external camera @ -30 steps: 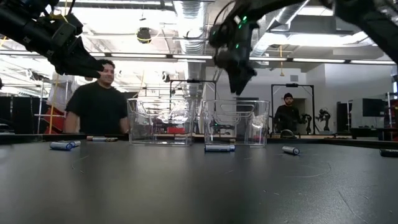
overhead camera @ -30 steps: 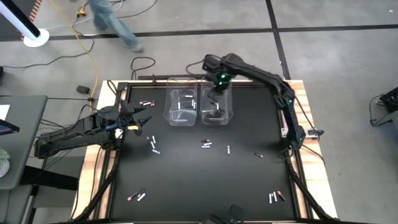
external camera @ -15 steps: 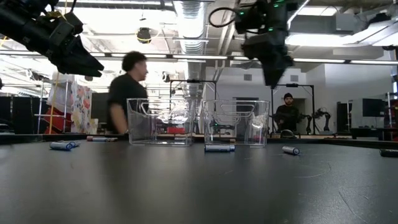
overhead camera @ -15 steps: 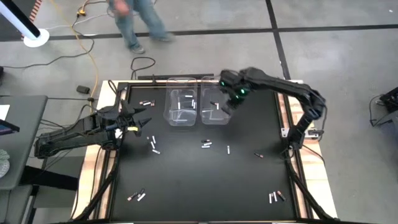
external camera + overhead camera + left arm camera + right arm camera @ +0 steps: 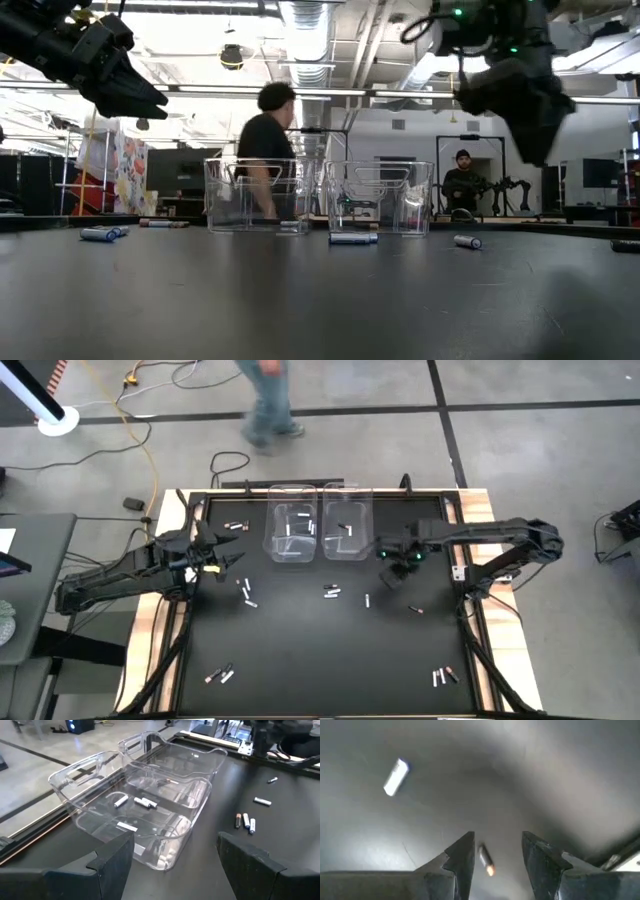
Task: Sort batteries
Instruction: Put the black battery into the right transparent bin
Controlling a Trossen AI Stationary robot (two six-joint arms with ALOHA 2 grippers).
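Right gripper (image 5: 399, 568) hangs over the black desk (image 5: 320, 650), just right of the 2 clear bins (image 5: 318, 535), jaws wide, holding nothing. In its wrist view a copper-tipped battery (image 5: 486, 860) lies on the desk between the jaws and a white one (image 5: 396, 776) lies farther off. Left gripper (image 5: 228, 549) is raised left of the bins, jaws wide, empty. Left bin (image 5: 131, 817) holds at least 4 white batteries (image 5: 135, 801); the right bin (image 5: 345, 533) holds a few too. More batteries (image 5: 333, 592) are scattered on the desk in front of the bins and toward the near corners. A person (image 5: 264, 145) stands behind the bins.
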